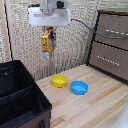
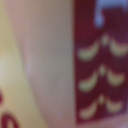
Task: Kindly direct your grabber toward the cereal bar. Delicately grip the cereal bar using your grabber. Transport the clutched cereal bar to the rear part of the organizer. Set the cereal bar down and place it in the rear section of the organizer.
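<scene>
A glossy printed wrapper covers the cereal bar [image 1: 46,42] hanging in the jaws; below them lie a pale, smooth wooden worktop [image 1: 95,107], two shiny plastic-looking bowls [image 1: 79,87] and the organizer [image 1: 20,95] in matt black fabric.

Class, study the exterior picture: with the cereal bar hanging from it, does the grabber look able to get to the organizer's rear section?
Probably yes. The grabber holds the cereal bar high above the table, the organizer is open-topped, and nothing shows between them.

cereal bar [image 2: 100,65] print blurred, no text readable
</scene>
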